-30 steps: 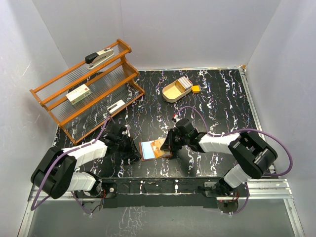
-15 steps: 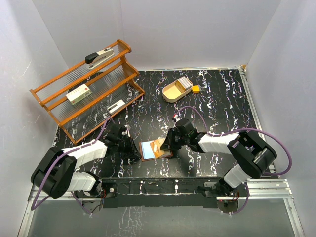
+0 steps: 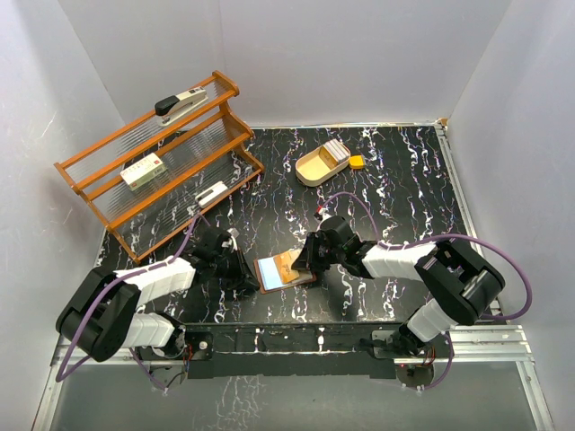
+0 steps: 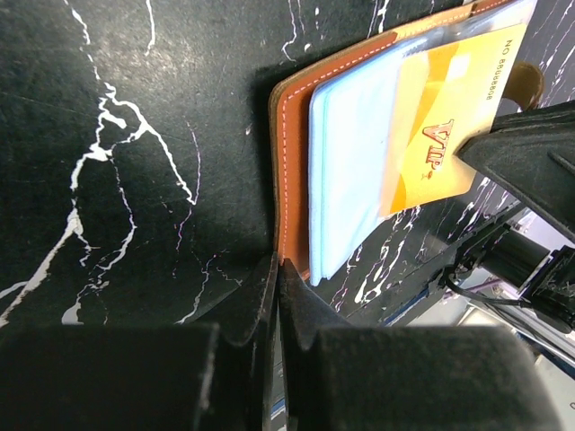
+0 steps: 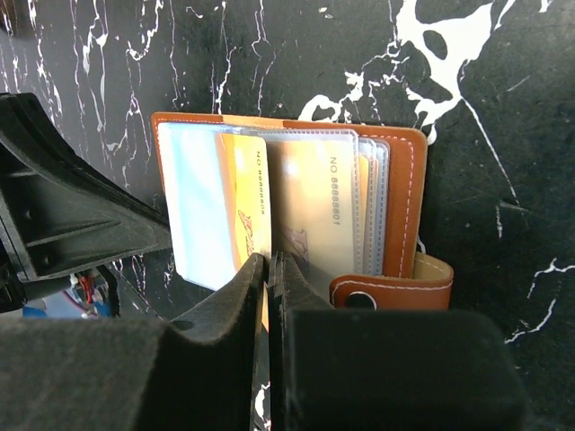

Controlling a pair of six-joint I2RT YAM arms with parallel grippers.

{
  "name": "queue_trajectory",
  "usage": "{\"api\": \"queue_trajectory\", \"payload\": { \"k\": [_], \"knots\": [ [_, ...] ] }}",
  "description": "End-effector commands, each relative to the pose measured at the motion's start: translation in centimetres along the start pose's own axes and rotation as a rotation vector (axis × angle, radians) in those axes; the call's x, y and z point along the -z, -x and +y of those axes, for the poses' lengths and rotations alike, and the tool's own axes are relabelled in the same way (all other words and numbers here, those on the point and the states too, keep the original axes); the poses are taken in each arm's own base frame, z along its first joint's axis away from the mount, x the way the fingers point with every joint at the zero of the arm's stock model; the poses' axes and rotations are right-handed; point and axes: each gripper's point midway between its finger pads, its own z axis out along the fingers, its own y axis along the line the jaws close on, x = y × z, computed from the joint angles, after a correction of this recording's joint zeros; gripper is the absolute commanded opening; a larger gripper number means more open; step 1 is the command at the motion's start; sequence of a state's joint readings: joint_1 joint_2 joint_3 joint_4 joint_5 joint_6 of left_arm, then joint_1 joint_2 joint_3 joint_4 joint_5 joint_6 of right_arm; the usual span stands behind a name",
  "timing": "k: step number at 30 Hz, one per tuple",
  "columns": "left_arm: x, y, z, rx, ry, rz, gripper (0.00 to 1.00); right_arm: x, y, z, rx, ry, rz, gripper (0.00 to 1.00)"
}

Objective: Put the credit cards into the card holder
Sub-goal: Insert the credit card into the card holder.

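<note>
The card holder, brown leather, lies open on the black marbled table between the two arms. My left gripper is shut on the edge of its left cover. A pale blue card and a yellow credit card lie across its clear sleeves. My right gripper is shut on the yellow card's near edge, beside a pale numbered card in a sleeve. The snap tab sticks out at the right. From above, the left gripper and the right gripper flank the holder.
A wooden shelf rack stands at the back left with a stapler and a white-and-green box on it. A tan oval tray with more cards and a yellow block sit at the back.
The card holder has turned slightly, and the right gripper has shifted a little with the yellow card. Both grips are unchanged.
</note>
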State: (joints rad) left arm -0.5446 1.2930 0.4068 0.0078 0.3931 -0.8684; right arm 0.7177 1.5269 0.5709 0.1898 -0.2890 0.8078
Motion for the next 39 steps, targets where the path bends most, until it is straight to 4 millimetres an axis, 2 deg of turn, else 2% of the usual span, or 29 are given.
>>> {"api": "queue_trajectory", "payload": {
  "k": [1,14,20,24,27,31,39],
  "knots": [
    [-0.3,-1.7,2.1,0.020,0.070,0.044,0.02,-0.1,0.3,-0.7,0.001,-0.022,-0.038,0.02],
    [-0.3,-1.7,1.9,0.022,0.061,0.039,0.02,0.0,-0.9,-0.1,0.001,0.018,0.002,0.04],
    [-0.3,-1.6,1.9,0.023,0.062,0.039,0.02,-0.8,-2.0,0.2,0.025,0.013,0.050,0.06],
    [-0.3,-1.6,1.8,0.021,0.063,0.039,0.02,-1.1,-1.8,0.8,0.048,0.006,0.059,0.17],
    [-0.2,-1.6,1.9,0.018,0.068,0.039,0.02,-0.5,-0.4,0.9,0.084,-0.042,0.022,0.28],
    [-0.1,-1.5,1.9,0.017,0.070,0.036,0.02,0.5,1.0,1.2,0.124,-0.092,-0.013,0.39],
    [-0.2,-1.4,1.9,0.014,0.071,0.034,0.02,0.1,0.8,1.3,0.127,-0.083,0.003,0.45]
  ]
}}
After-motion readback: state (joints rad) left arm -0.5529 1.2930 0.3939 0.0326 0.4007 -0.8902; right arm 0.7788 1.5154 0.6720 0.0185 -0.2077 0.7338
